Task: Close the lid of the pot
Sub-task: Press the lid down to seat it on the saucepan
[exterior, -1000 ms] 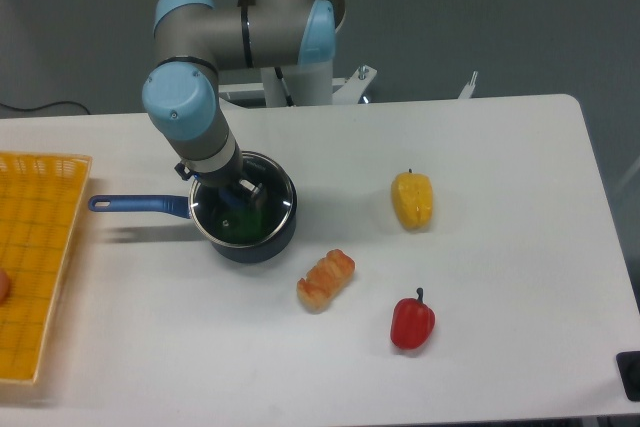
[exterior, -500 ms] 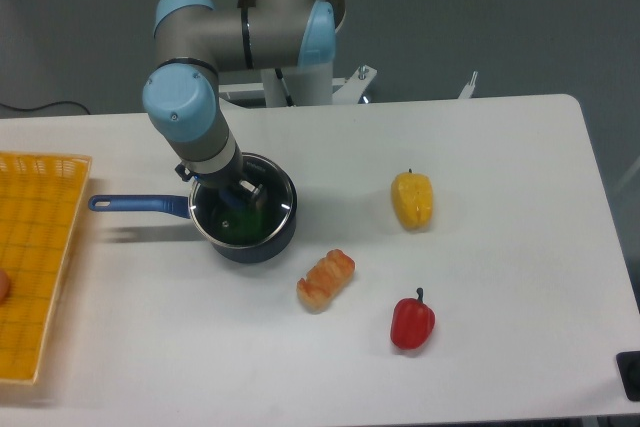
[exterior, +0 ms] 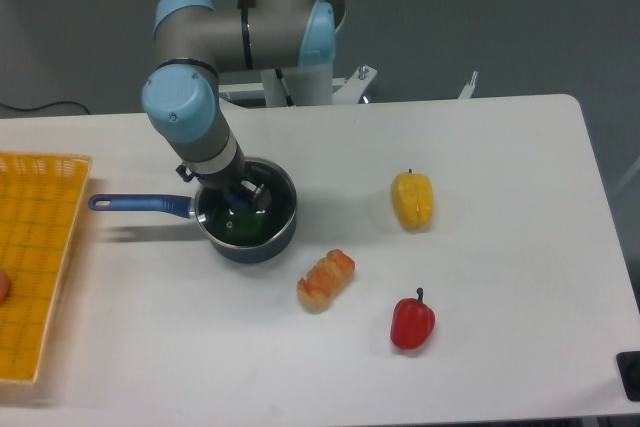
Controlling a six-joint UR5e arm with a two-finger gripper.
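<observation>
Round transparent glass lid (exterior: 245, 209) with dark blue knob sits on small navy saucepan (exterior: 250, 239), long blue handle pointing left, mid-left of white table (exterior: 500, 247) | two-finger gripper (exterior: 243, 190) at the knob, jaw state cannot tell | risk: lifting away unreleased could drag lid askew | no readable writing
</observation>
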